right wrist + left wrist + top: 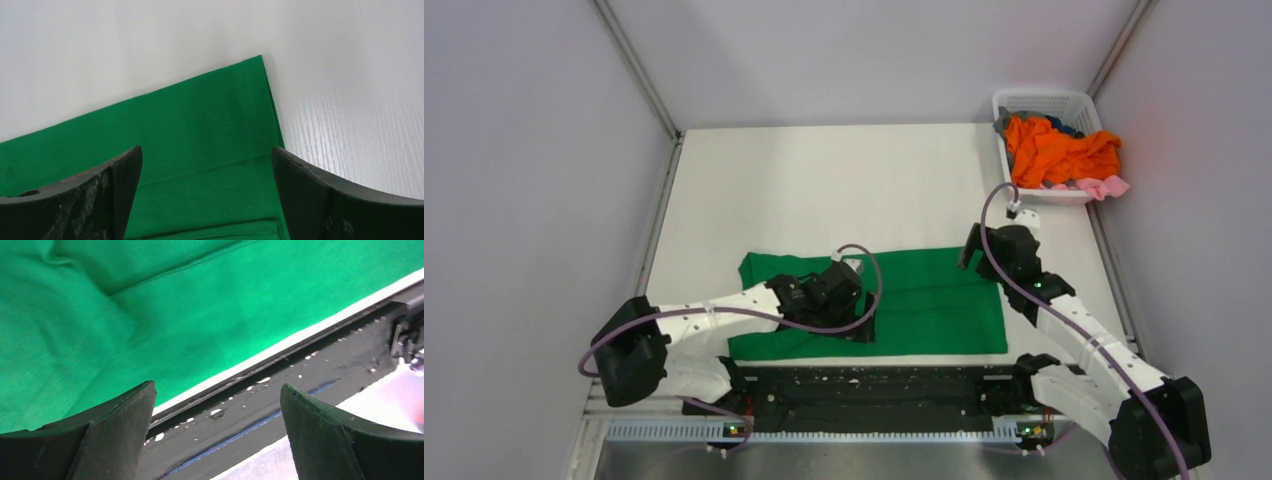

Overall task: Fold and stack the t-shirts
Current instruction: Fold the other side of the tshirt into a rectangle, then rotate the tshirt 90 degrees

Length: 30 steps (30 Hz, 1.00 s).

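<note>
Top external view: green t-shirt (pixel 924 295) is being folded flat at the table's (pixel 824 180) near edge, with left gripper (pixel 215 390) and right gripper (pixel 207 150) being held wide open and empty above it, and edge grasps are probably being called for next.

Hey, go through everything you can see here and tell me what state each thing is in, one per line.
Green t-shirt: lying flat on the table, folded into a rough rectangle.
Orange t-shirt: crumpled, unfolded, in the basket.
Pink t-shirt: bunched, hanging over the basket's near rim.
Basket: upright, heaped with clothes.
Left gripper: open, empty, above the green t-shirt's near edge.
Right gripper: open, empty, above its far right corner.
</note>
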Motion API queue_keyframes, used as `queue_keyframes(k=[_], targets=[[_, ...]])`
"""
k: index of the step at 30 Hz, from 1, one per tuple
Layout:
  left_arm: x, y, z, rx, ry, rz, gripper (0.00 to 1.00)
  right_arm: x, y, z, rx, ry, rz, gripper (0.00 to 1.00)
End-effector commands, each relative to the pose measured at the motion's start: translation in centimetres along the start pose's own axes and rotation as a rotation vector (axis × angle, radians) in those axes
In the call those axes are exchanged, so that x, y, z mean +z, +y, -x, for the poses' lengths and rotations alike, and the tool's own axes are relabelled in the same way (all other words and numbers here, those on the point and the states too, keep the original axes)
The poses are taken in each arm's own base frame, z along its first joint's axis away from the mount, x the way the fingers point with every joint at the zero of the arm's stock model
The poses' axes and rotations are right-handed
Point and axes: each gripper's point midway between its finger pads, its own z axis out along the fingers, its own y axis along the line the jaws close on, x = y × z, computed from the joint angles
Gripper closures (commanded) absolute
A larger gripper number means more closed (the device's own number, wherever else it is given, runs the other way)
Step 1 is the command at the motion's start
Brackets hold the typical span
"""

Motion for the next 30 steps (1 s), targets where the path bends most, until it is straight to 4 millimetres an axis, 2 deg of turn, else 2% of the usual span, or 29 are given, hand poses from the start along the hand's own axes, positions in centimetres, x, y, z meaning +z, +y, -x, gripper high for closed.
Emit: queue_keyframes(k=[1,6,8,10,12,16,19,22,25,28,30], targets=[[-1.2,3.1,-0.2,-0.039,-0.032,0.143,0.01,-0.1,1.3,0.9,-0.012,-0.019,0.059,0.01],[-4.2,1.7,2.8,-0.051,-0.188,0.089,0.01,0.1,3.0,0.5,-0.04,0.003,0.154,0.01],[-5.3,3.1,4.2,-0.098,-0.279,0.136,0.01,0.4,4.0,0.0,-0.041,0.021,0.207,0.01],[-6.4,5.8,5.8,-0.175,-0.373,0.216,0.01,0.9,5.1,-0.7,-0.036,0.05,0.258,0.01],[-6.7,8.0,7.2,-0.264,-0.418,0.223,0.01,1.6,5.7,-1.4,-0.046,0.08,0.27,0.01],[-4.3,10.3,9.3,-0.381,-0.437,0.127,0.01,2.8,7.1,-3.9,-0.114,0.196,0.282,0.01],[-2.7,12.7,9.4,-0.432,-0.398,0.224,0.01,3.7,7.4,-6.2,-0.156,0.276,0.259,0.01],[-1.3,14.4,10.7,-0.449,-0.401,0.287,0.01,4.3,6.8,-8.0,-0.186,0.333,0.209,0.01],[0.0,16.1,12.8,-0.468,-0.401,0.342,0.01,3.5,6.1,-9.8,-0.223,0.392,0.171,0.01],[1.0,18.1,16.4,-0.496,-0.414,0.386,0.01,1.8,5.6,-11.5,-0.223,0.433,0.167,0.01],[2.8,19.5,18.6,-0.521,-0.377,0.391,0.01,0.3,5.6,-12.8,-0.212,0.472,0.192,0.01]])
